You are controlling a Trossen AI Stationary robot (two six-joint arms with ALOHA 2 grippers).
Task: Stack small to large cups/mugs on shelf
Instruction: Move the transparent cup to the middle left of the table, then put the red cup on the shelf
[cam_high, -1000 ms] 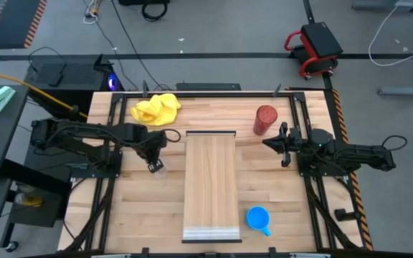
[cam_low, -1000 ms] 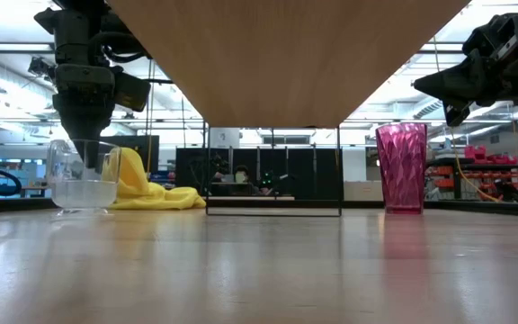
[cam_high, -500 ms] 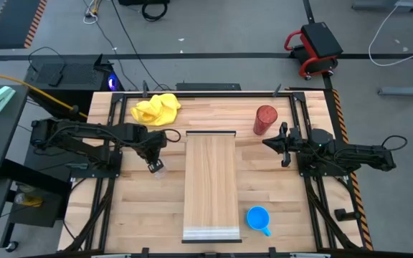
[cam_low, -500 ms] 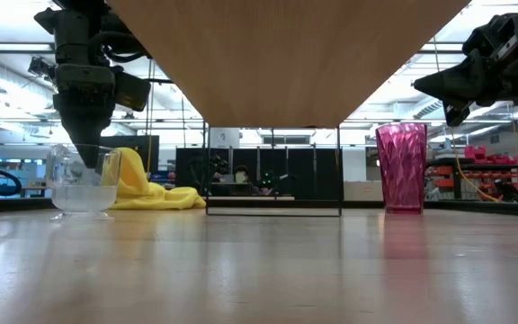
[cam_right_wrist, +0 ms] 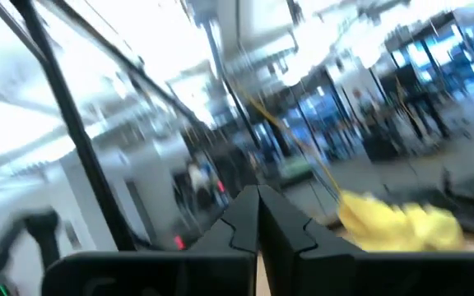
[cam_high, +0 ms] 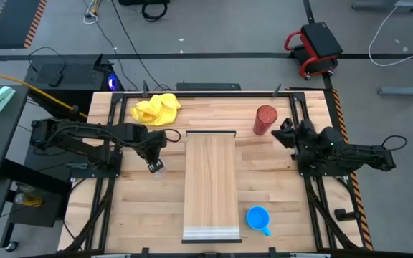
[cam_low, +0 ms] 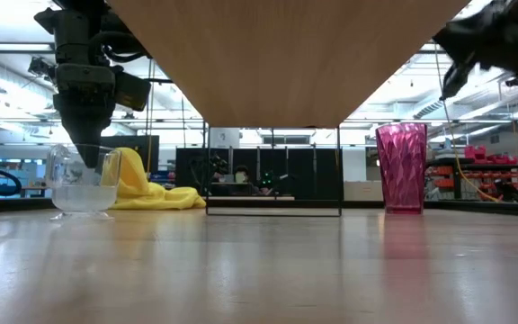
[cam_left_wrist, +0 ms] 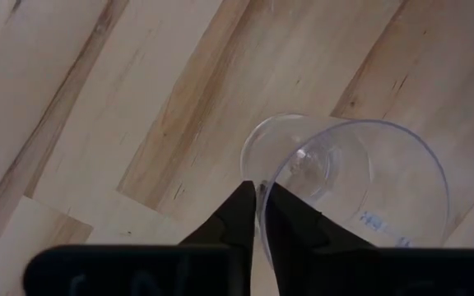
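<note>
The small clear glass cup (cam_high: 158, 167) stands on the tabletop left of the shelf (cam_high: 210, 185), a pale board. My left gripper (cam_high: 154, 163) is shut on the cup, which also shows in the low view (cam_low: 84, 180) and the left wrist view (cam_left_wrist: 360, 189). The dark red tumbler (cam_high: 265, 120) stands upright at the far right, as the low view (cam_low: 401, 168) also shows. My right gripper (cam_high: 285, 130) is shut and empty, raised just right of the tumbler. The blue mug (cam_high: 258, 218) stands near the front edge, right of the shelf. My left gripper pinches the cup's rim wall (cam_left_wrist: 259, 186) between its two fingers, one finger (cam_left_wrist: 290, 226) inside the cup and one (cam_left_wrist: 237, 218) outside. The fingers come from above, pointing down. The cup stays about upright, its base at the tabletop (cam_low: 84, 211).
A crumpled yellow cloth (cam_high: 156, 109) lies at the far left of the table, behind the cup. The shelf runs from the table's middle to its front edge. Open tabletop (cam_high: 142, 208) lies to the near left. Black frame rails (cam_high: 106, 179) edge both sides.
My right gripper has risen and gone toward the table's far edge, closer to the red tumbler, and has turned about its wrist. My left gripper and the cup have kept their place.
</note>
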